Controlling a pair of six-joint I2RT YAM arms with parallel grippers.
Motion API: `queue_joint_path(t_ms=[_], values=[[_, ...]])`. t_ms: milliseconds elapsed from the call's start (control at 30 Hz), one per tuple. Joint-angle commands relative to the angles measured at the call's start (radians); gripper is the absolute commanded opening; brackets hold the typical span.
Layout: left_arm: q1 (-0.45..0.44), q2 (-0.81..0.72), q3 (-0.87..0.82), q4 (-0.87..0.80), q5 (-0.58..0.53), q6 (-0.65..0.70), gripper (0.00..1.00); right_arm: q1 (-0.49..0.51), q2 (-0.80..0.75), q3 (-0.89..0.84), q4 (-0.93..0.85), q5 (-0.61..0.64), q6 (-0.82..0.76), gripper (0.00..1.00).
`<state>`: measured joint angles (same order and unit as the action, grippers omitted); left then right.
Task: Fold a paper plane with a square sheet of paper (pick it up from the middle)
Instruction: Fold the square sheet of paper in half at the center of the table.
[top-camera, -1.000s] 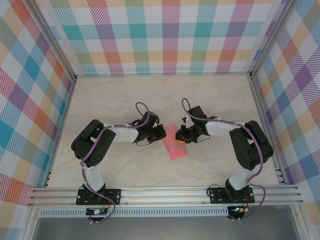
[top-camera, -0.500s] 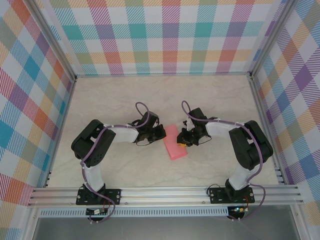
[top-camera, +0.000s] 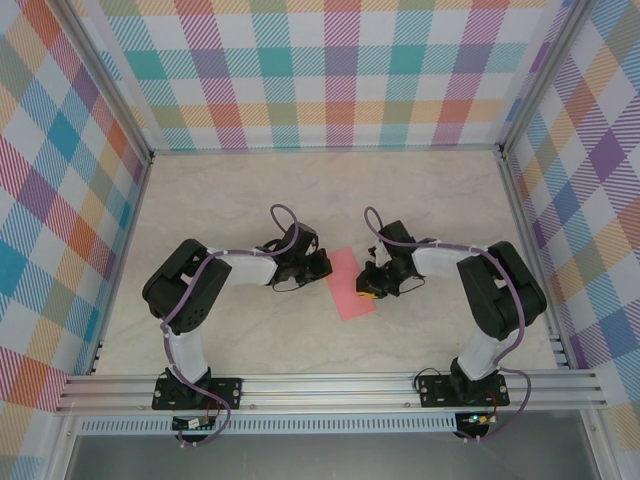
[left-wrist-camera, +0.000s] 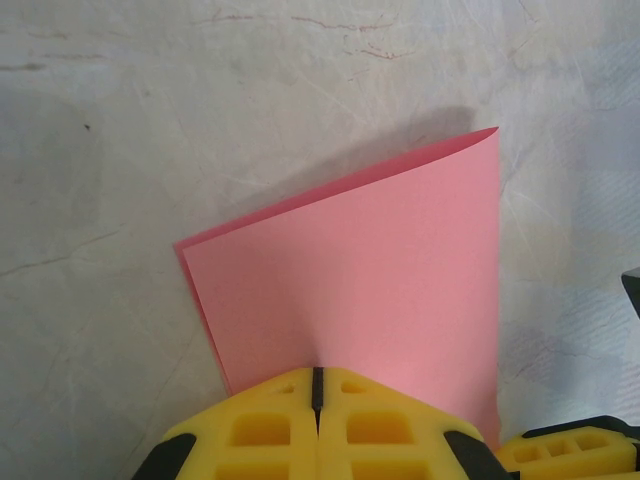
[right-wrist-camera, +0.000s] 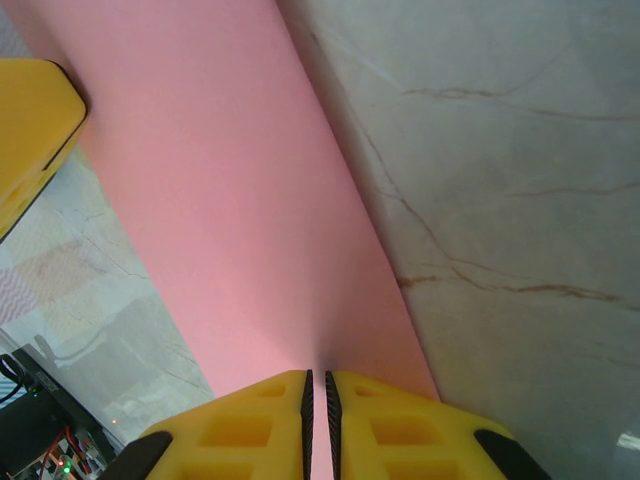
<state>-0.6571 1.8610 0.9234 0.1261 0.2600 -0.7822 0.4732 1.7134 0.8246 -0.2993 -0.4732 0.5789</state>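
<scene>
Pink and folded, the square sheet of paper (top-camera: 349, 288) sits mid-table (top-camera: 240, 200). The left claw (left-wrist-camera: 316, 376) is closed tight on its left edge, and the right claw (right-wrist-camera: 317, 379) is slightly open at its right edge.

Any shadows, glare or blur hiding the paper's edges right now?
Left wrist: sheet is sharp, with a soft shadow on the table behind its lifted far edge. Right wrist: sheet evenly lit, edges slightly soft up close. Top external: flat, even light, no glare on the sheet.
</scene>
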Motion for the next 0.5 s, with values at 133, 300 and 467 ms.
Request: queue_joint_path(t_ms=[133,300,467], values=[[-0.012,0.082,-0.061,-0.197,-0.088,-0.007,0.03,0.005,-0.046,-0.099,-0.06,0.04,0.025,0.15],[-0.011,0.083,-0.061,-0.195,-0.09,-0.003,0.03,0.005,-0.097,-0.159,-0.054,0.058,0.047,0.15],[-0.011,0.084,-0.058,-0.194,-0.087,0.003,0.03,0.005,-0.142,-0.216,-0.047,0.089,0.075,0.15]])
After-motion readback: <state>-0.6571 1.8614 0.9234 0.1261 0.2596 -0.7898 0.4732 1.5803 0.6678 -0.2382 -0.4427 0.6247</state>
